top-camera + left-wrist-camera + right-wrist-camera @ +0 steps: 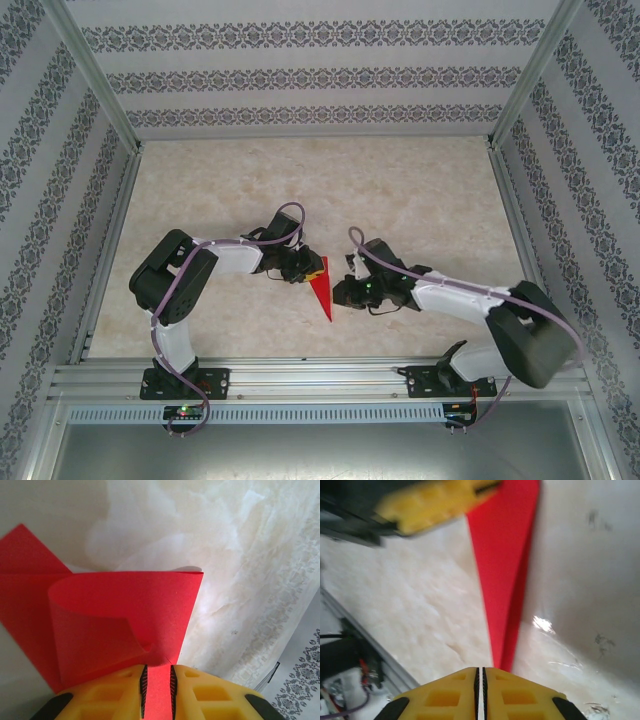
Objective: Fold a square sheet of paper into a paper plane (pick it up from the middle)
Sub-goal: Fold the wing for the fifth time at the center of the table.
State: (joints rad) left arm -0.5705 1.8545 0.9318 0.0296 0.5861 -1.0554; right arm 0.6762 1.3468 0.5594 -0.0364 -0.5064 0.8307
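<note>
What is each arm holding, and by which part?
The left fingers press the folded red paper down on the table. The right fingers are nearly shut at its narrow tip; they do not hold it.

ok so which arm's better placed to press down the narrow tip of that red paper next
Right, probably. The right gripper is nearly shut and free, right at the narrow tip of the red paper. The left gripper is busy, pressing down on its wider end.
</note>
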